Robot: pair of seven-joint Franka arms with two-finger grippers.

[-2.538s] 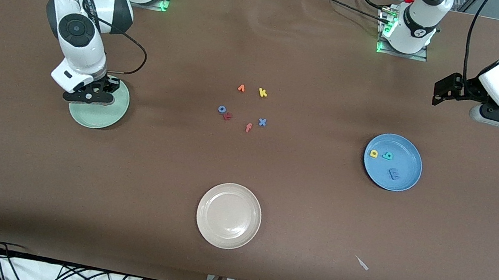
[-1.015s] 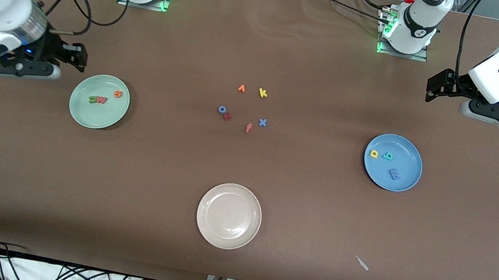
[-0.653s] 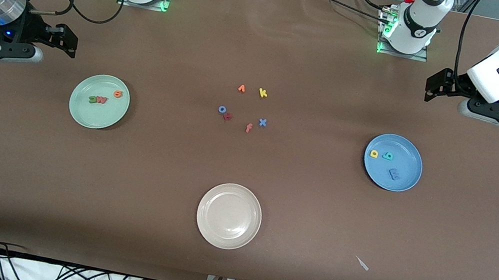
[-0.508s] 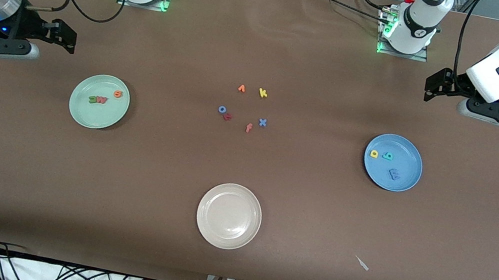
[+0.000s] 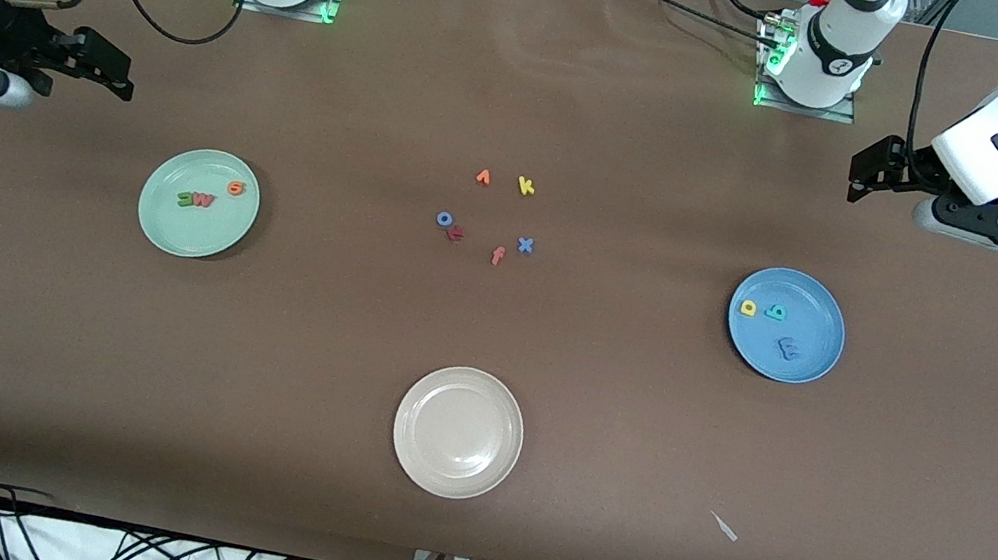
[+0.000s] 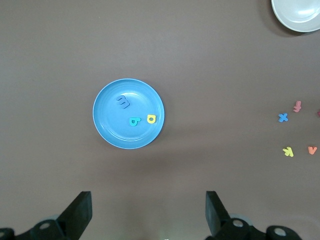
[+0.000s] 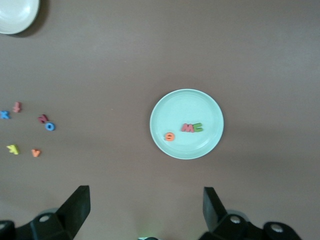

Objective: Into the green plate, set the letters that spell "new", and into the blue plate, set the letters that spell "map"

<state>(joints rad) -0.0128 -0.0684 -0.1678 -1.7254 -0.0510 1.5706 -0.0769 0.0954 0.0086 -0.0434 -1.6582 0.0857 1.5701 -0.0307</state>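
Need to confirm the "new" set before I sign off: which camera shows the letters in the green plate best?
The right wrist view: it looks straight down on the green plate, with the three letters separate and readable. The front view shows them smaller. The left wrist view misses that plate.

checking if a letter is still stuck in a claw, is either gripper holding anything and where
Nothing is held. The left gripper and the right gripper are both open and empty, up over bare table near the blue plate and the green plate.

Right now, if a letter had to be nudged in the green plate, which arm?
Right. The right gripper hangs open near the green plate, which holds n, w, e. The left gripper, also open, is by the blue plate, at its own end.
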